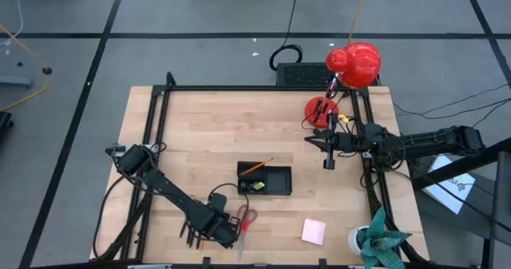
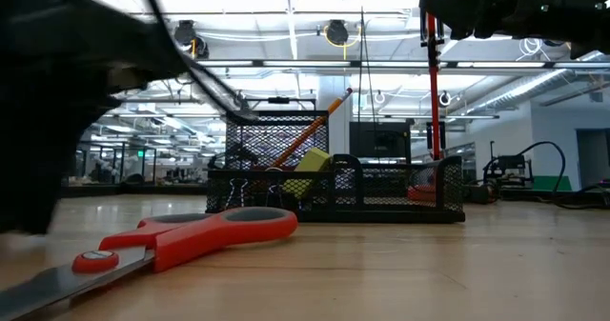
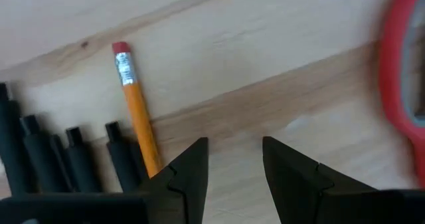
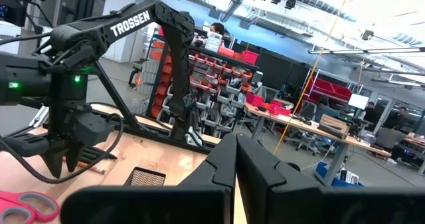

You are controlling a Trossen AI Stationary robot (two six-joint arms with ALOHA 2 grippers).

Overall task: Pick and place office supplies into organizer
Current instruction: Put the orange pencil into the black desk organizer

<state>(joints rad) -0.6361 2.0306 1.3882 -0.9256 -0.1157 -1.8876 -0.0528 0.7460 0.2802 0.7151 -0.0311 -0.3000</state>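
My left gripper [image 3: 236, 159] [image 1: 219, 233] is open, low over bare wood near the table's near edge. On one side of it lie an orange pencil [image 3: 136, 121] and several black pens [image 3: 66, 159]. The red-handled scissors [image 3: 398, 84] [image 1: 246, 219] [image 2: 191, 240] lie flat on the other side. The black organizer [image 1: 265, 179] [image 2: 334, 188] stands mid-table. It holds a slanting pencil [image 2: 310, 130] and a yellow-green bit [image 2: 310, 166]. A pink sticky-note pad [image 1: 313, 231] lies flat near the near edge. My right gripper [image 4: 236, 159] [image 1: 313, 140] is shut, raised at the right side.
A red desk lamp [image 1: 355, 64] with its round base [image 1: 322, 108] stands at the table's far right corner. A small potted plant [image 1: 375, 241] sits at the near right corner. A black metal frame [image 1: 156, 113] runs along the table's edges.
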